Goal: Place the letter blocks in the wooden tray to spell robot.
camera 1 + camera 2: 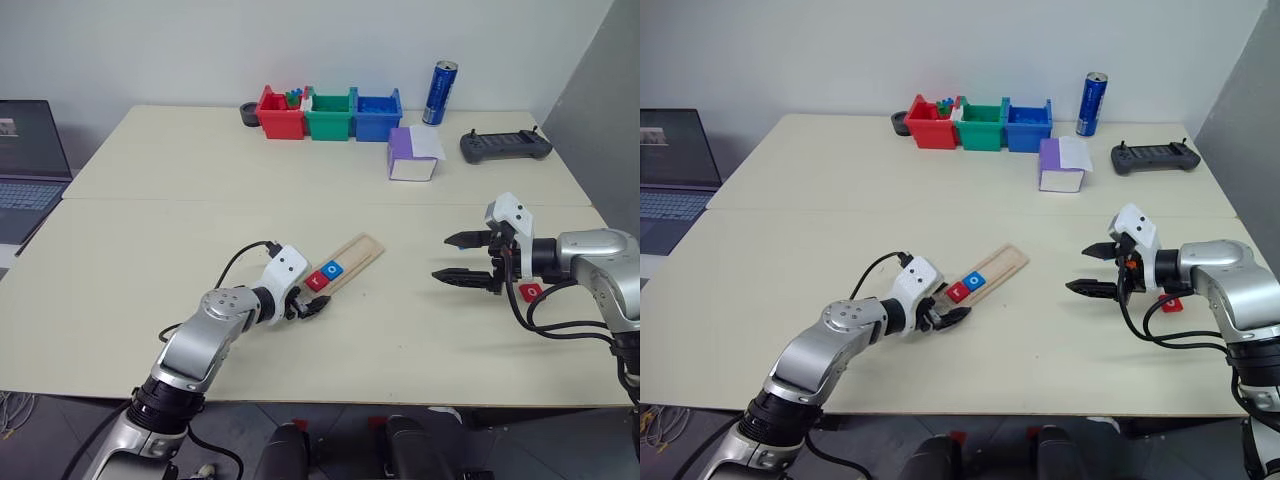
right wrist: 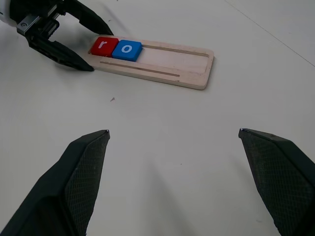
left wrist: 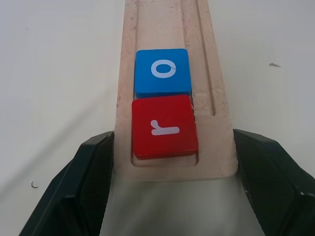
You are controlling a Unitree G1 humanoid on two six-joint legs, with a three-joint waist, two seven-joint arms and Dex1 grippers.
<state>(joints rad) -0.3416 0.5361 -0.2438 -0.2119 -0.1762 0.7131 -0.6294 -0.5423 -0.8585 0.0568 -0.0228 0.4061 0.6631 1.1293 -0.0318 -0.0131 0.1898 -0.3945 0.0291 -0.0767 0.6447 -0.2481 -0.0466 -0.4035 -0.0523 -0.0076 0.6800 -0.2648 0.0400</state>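
Left gripper (image 3: pixel 173 167) clamps grooved light-wood tray (image 3: pixel 216 93) end; glossy square tiles seated; right gripper (image 1: pixel 468 258) spread.

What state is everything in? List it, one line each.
left gripper: shut on the wooden tray
right gripper: open, empty
wooden tray: holds two tiles
red r tile: in tray, end slot
blue o tile: in tray, beside r
loose red tile: on table
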